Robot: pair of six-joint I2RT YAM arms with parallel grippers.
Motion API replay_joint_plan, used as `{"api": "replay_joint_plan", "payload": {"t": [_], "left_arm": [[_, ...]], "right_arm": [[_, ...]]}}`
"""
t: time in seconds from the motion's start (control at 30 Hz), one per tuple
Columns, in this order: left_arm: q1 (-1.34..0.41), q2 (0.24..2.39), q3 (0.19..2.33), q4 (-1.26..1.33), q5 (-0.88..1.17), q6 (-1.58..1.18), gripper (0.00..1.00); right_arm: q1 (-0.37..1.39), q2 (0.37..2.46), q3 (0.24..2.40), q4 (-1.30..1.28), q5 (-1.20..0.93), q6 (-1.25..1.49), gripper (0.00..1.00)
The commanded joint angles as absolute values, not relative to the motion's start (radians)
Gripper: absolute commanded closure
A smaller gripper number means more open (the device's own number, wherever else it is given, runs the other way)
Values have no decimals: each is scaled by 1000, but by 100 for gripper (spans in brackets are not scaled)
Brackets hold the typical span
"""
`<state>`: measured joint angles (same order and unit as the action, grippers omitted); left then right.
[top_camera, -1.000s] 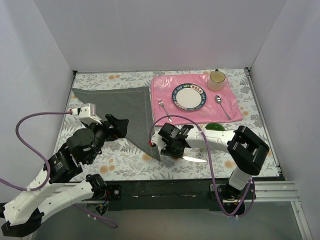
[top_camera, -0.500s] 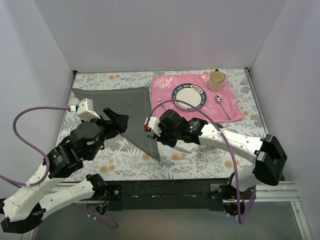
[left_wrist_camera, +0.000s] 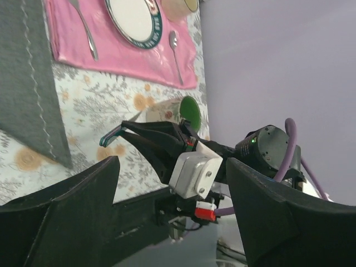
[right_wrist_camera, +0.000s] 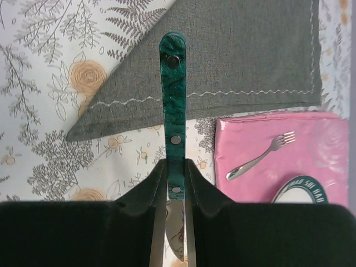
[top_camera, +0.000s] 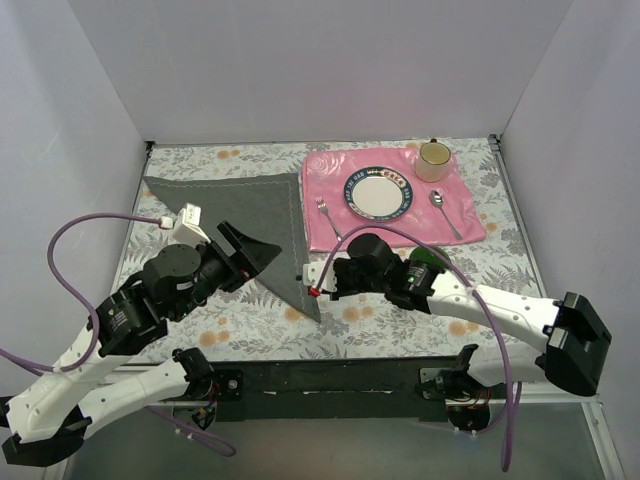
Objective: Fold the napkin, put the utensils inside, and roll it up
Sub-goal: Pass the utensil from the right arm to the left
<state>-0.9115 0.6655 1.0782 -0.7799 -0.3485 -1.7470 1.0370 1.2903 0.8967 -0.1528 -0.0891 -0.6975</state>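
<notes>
Floral table (top_camera: 250, 155): grey napkin (top_camera: 250, 205), pink placemat (top_camera: 325, 170)

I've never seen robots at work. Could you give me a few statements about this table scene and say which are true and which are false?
1. The right gripper holds a green-handled knife. True.
2. The fork lies on the grey napkin. False: it lies on the pink placemat, left of the plate.
3. The left gripper is open and empty. True.
4. The spoon stands in the cup. False: it lies on the placemat right of the plate, apart from the cup.
5. The napkin is rolled up. False: it lies flat, folded into a triangle.
</notes>
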Motion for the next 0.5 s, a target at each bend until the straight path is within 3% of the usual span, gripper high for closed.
{"api": "replay_joint_plan", "payload": {"t": [0.0,0.23,0.47], "left_arm": [[-910,718,1052,-729,-181,-1822,24],[-899,887,1037,-641,-11,-1726,24],[-831,985,1017,-529,248,-1608,45]], "right_arm": [[1042,1160,844,-9,-146,-902,99],[1043,1006,790,-64,-235,-963,99],[1045,957,802,-132,-242,-1035,99]]}}
